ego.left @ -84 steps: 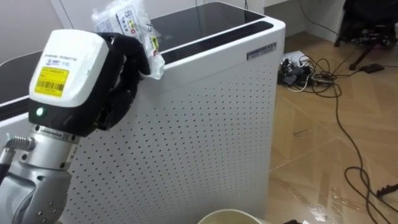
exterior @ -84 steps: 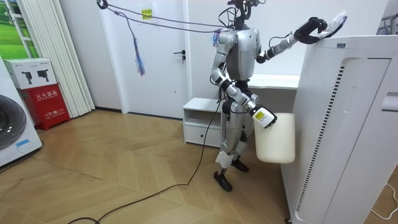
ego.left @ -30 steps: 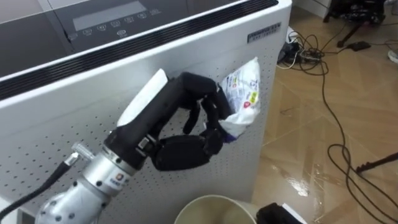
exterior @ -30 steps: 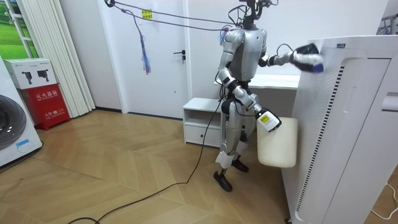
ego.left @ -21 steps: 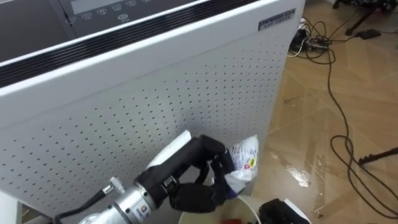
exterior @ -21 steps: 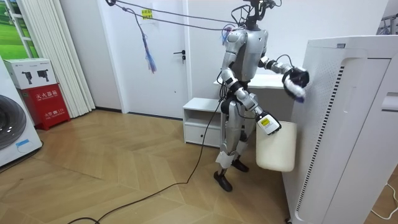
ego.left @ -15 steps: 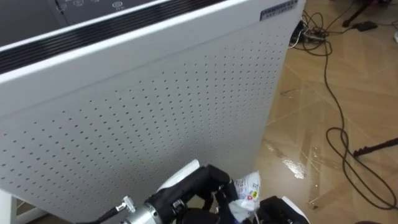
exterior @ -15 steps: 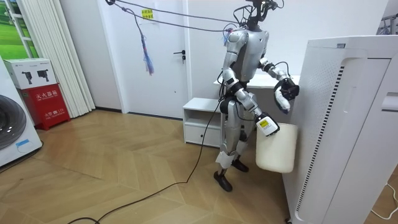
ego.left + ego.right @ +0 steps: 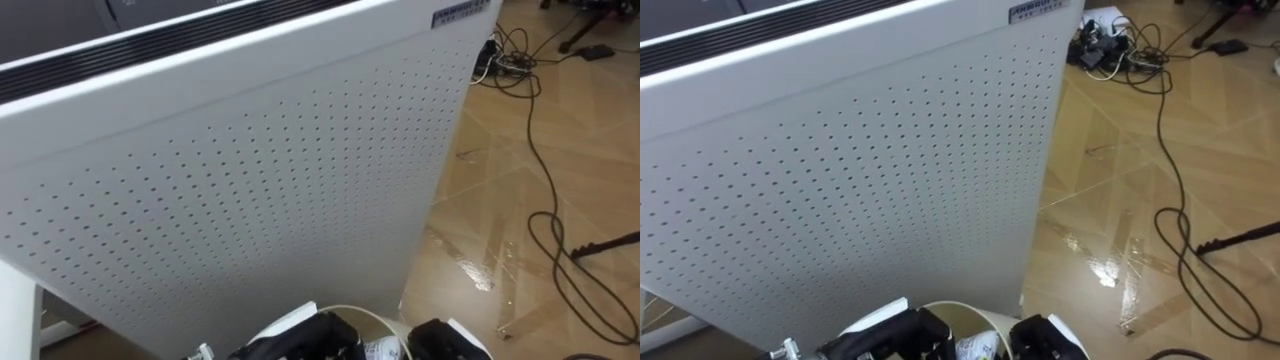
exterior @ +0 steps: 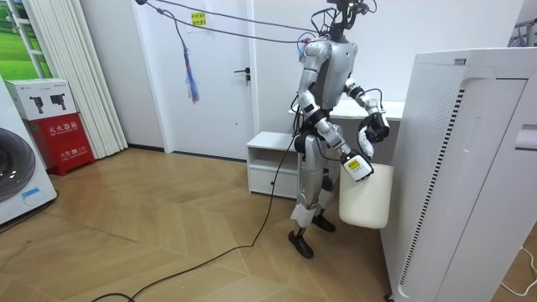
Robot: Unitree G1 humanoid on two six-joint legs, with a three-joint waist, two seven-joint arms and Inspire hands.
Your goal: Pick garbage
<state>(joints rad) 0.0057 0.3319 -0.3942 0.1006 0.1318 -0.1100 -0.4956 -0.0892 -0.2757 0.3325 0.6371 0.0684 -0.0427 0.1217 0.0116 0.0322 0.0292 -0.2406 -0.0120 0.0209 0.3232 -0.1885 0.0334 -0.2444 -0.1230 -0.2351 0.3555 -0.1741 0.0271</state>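
In the left eye view, the left hand [image 9: 305,342] is pinching a crumpled white printed plastic wrapper [image 9: 384,350] over a round cream bin [image 9: 352,311], near the tall white perforated cabinet [image 9: 250,190]. In the room view, the right hand [image 10: 356,165] is carrying that bin; its grip cannot be told.

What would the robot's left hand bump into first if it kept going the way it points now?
Probably the cream bin just below it: the left hand, holding the snack wrapper, points down over the bin's open top, though depth is hard to judge.
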